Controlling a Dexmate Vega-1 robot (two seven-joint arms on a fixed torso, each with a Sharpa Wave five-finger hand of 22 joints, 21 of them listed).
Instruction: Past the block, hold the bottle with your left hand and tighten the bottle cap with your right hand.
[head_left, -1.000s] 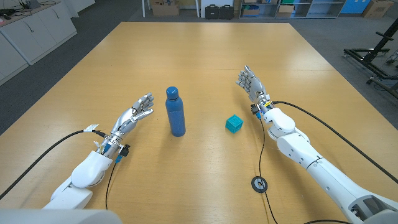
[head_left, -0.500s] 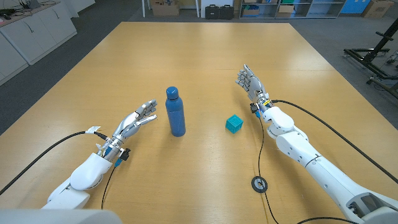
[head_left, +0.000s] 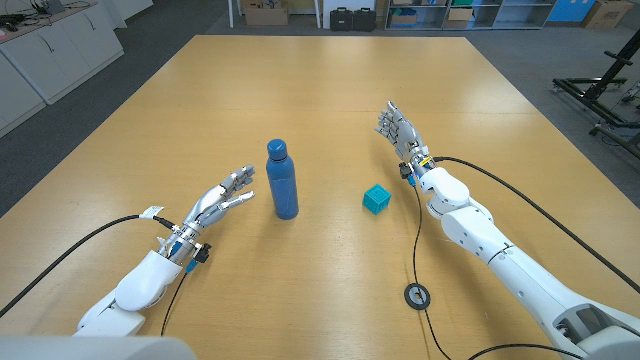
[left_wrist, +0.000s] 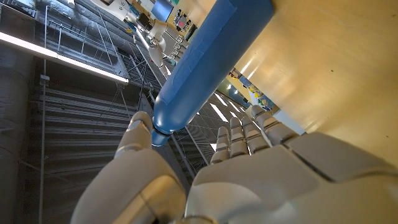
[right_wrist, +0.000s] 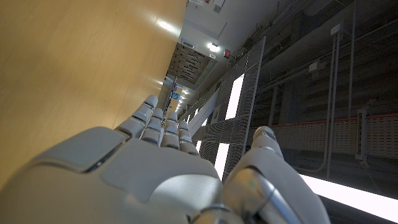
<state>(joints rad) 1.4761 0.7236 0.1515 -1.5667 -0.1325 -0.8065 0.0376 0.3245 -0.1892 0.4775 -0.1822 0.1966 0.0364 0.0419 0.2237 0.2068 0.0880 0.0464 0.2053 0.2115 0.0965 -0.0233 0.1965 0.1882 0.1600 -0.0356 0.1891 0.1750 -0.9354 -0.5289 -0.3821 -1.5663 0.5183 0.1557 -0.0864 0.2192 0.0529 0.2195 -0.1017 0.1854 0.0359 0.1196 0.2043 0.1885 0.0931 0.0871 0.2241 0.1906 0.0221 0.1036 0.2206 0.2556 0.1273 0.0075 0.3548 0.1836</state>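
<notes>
A tall blue metal bottle is standing upright mid-table, a small teal cube block sitting to its right. The left hand is hovering beside the bottle, fingers spread, holding nothing; the right hand is waiting past the block, likewise spread and holding nothing.

Both arms wear smooth white rounded shells. The left hand and right hand are silver-grey metal with segmented fingers. Behind the fingers, each wrist carries small blue fittings and a black cable; the left wrist bears a white tag.
</notes>
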